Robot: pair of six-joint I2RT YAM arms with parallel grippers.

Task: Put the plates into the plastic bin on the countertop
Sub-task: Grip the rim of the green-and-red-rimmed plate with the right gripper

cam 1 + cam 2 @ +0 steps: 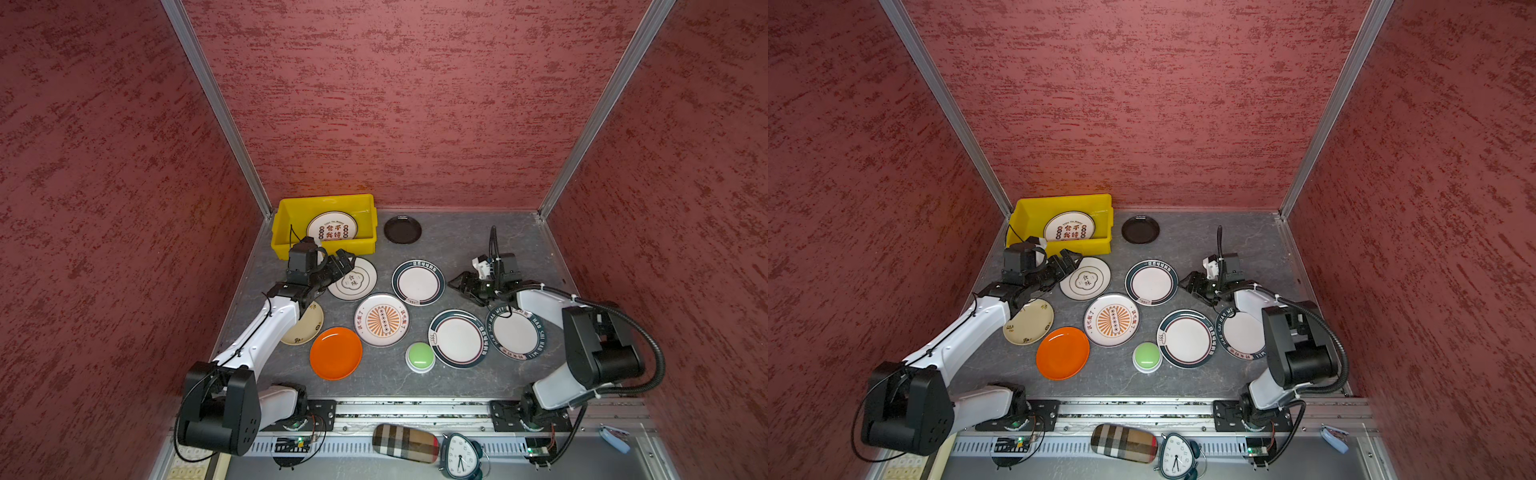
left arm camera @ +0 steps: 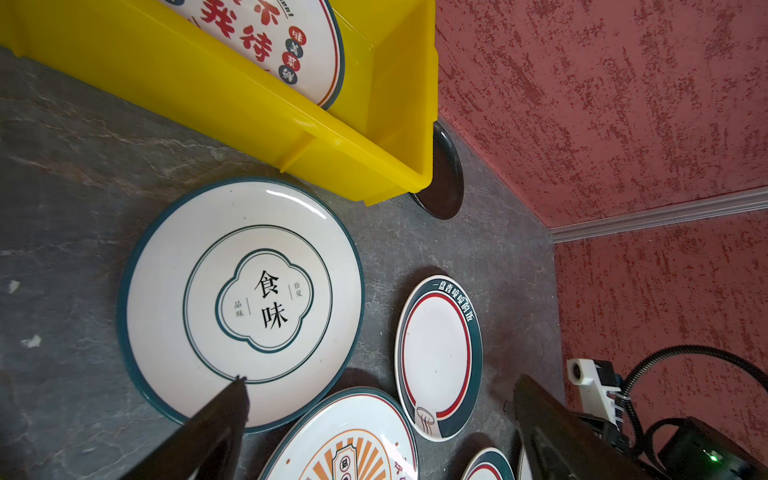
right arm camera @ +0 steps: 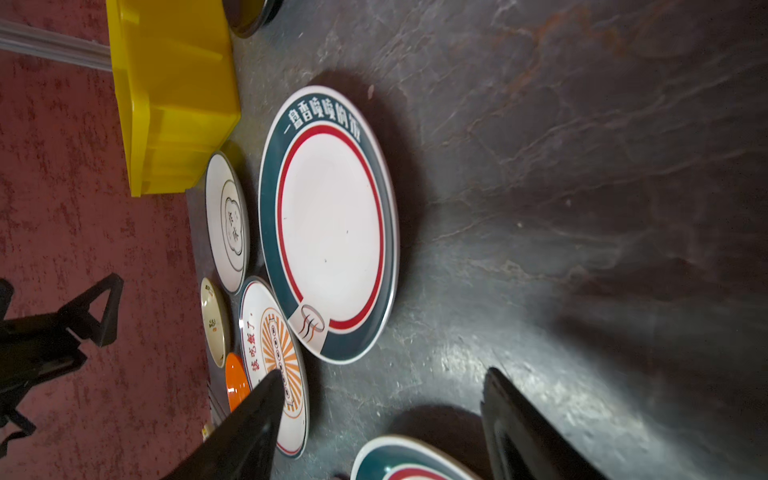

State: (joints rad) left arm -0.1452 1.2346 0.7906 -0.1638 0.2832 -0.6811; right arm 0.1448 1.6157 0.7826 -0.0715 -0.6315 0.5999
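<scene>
Yellow plastic bin (image 1: 353,246) sat far left on the countertop (image 1: 465,237), long axis running left to right, red-printed plate (image 1: 331,226) leaned tilted inside, eight more plates (image 1: 381,320) lay flat nearer, left gripper (image 1: 345,261) spread over the clover-marked plate (image 1: 353,282), right gripper (image 1: 456,286) parted, empty, right of a green-rimmed plate (image 1: 417,283).

Robot lab test cell. Three red textured wall panels (image 1: 395,104) are framed by bare aluminium profiles (image 1: 216,108) around a stone-look surface (image 1: 457,241). The left arm (image 1: 257,332) and right arm (image 1: 582,340) are bolted to an aluminium rail (image 1: 415,409) at the front edge. Cabling is exposed; a controller board (image 1: 293,444) has a green LED lit. A green dome button (image 1: 420,355) sits on the surface. A clock (image 1: 459,455) and plaid case (image 1: 405,442) sit on the front ledge.
</scene>
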